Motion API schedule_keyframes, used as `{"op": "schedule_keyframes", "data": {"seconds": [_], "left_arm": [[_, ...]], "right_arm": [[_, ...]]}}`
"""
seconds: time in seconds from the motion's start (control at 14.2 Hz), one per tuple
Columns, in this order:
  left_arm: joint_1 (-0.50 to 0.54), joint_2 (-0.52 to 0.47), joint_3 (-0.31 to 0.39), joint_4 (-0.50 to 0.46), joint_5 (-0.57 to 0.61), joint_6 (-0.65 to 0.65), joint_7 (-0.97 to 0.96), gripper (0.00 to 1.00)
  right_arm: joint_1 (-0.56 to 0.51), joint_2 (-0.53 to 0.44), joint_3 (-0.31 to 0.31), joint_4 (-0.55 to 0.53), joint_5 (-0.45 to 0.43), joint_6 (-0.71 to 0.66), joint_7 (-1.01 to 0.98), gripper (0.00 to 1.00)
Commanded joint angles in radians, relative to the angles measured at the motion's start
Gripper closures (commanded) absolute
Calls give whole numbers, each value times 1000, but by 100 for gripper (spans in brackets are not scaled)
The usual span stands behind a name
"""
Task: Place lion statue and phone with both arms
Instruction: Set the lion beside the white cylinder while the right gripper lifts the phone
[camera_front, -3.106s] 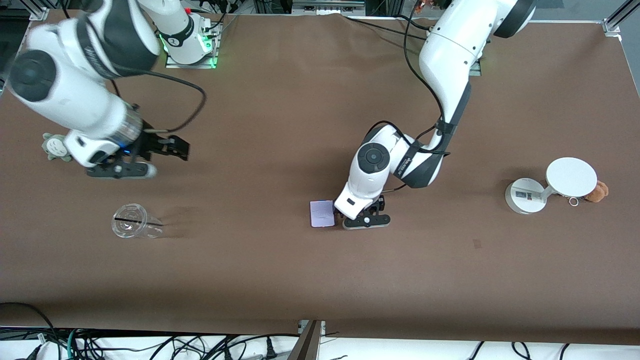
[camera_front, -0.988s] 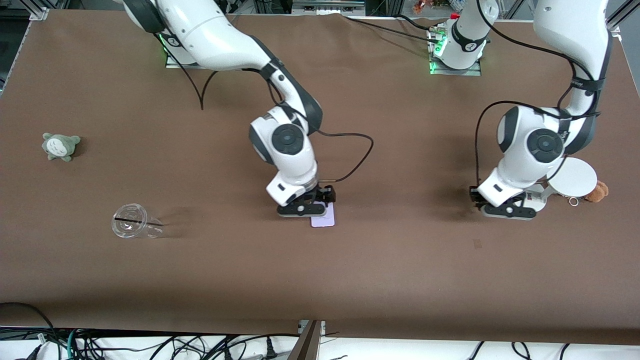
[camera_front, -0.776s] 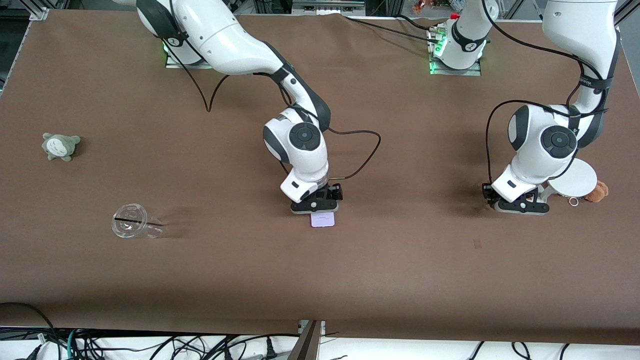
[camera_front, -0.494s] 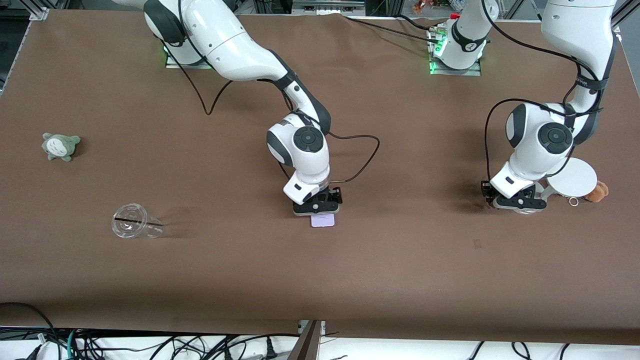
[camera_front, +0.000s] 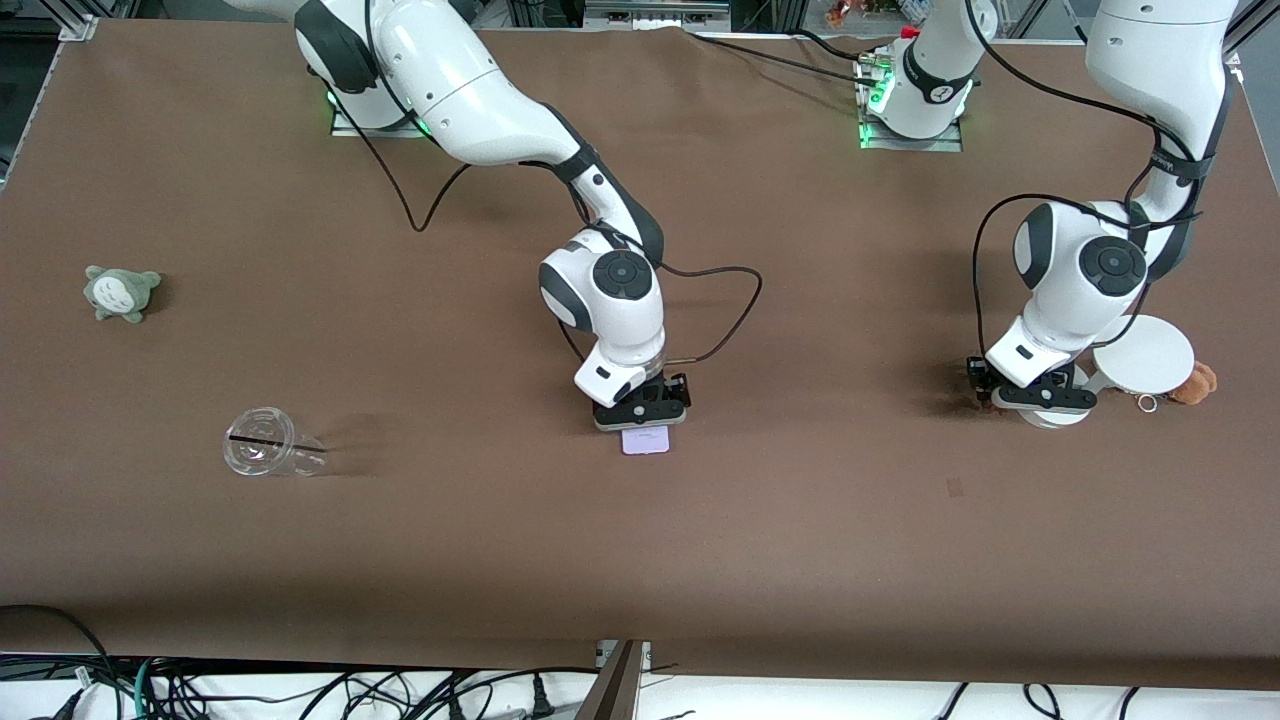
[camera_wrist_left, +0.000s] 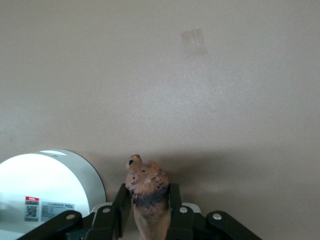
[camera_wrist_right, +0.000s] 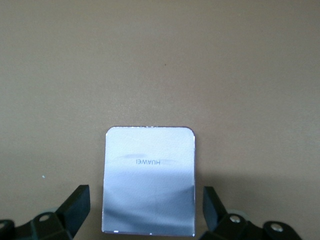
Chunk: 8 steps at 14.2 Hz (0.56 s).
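Observation:
The phone (camera_front: 646, 441), a pale lavender slab, lies flat mid-table. My right gripper (camera_front: 641, 410) hangs low over the phone's edge that is farther from the front camera. In the right wrist view the phone (camera_wrist_right: 148, 180) lies between the fingers of the right gripper (camera_wrist_right: 145, 194), which stands open with a gap on each side. My left gripper (camera_front: 1035, 398) is shut on the lion statue (camera_wrist_left: 146, 186), a small brown figure with a dark mane band, its head poking out past the fingers. The gripper hovers at the base of the white stand (camera_front: 1143, 353).
The white stand's round base (camera_wrist_left: 50, 180) shows beside the left gripper. An orange-brown plush with a metal ring (camera_front: 1195, 383) sits by the stand. A clear cup (camera_front: 265, 453) lies on its side toward the right arm's end, and a grey plush (camera_front: 120, 292) lies farther from the front camera.
The right gripper has slid over the phone and now straddles it. The left gripper, carrying the lion statue, has moved closer to the white stand.

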Motion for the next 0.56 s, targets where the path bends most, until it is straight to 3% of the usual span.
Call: {"op": "schedule_keyframes", "data": {"seconds": [0.0, 0.07, 0.49], "left_arm": [[14, -9, -8, -7, 16, 16, 2, 28], [15, -16, -8, -3, 7, 12, 0, 0], [14, -105, -58, 65, 5, -181, -52, 0]], "right_arm": [[17, 34, -29, 35, -21, 23, 29, 0], [20, 41, -34, 35, -21, 36, 48, 0], [32, 53, -54, 35, -21, 41, 59, 0]]}}
